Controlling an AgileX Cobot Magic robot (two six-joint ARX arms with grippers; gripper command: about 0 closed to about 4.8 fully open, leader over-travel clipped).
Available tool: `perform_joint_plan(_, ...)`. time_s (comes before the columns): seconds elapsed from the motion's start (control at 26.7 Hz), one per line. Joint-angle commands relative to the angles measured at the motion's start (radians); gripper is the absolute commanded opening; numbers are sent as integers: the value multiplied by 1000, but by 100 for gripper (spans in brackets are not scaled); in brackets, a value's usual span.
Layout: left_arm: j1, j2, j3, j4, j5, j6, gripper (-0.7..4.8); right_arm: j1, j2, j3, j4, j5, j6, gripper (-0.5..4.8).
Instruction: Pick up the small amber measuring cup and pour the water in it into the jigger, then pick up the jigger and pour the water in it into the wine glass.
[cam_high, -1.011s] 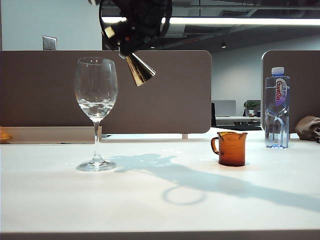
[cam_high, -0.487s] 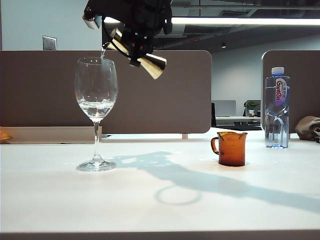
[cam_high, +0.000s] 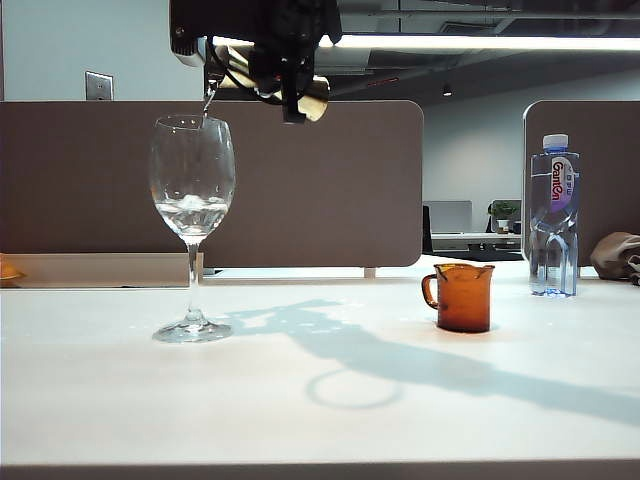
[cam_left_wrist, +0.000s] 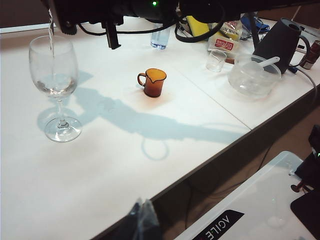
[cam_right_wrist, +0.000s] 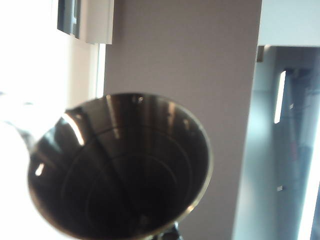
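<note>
right gripper (cam_high: 283, 75) upper centre of exterior view, clamped on tipped jigger (cam_high: 300, 92), thin stream into wine glass (cam_high: 192, 180) at left, small amber measuring cup (cam_high: 463, 297) right of centre on table (cam_high: 320, 400), left gripper out of view

Amber measuring cup (cam_high: 464, 298), gold jigger (cam_high: 312, 98) with seemingly dark inside, clear wine glass (cam_high: 192, 180).

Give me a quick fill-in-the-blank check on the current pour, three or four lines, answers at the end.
1. The right tool holds the jigger tipped above the ____.
2. A thin stream of water runs from the jigger into the wine glass, which stands ____ on the table.
3. The small amber measuring cup stands on the table, nearer the ____ than the glass.
4. The left tool is ____.

Missing words: wine glass; upright; water bottle; out of view
</note>
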Motion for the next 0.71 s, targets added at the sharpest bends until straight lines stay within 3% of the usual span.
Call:
perform_joint_plan(0.04,2,1,3,12,4,0,-2,3,-7,5,72,-14,-133,-1)
perform_joint_plan(0.34,2,1,3,12,4,1,-2,8,-7,5,185,-52,-379,-1)
perform_joint_plan(0.45,2,1,3,12,4,1,-2,15,-7,5,216,-51,-369,-1)
perform_joint_plan(0.6,2,1,3,12,4,0,-2,20,-7,5,214,-42,-176,-1)
perform_joint_plan(0.71,2,1,3,12,4,1,-2,21,-7,4,206,6,89,-1)
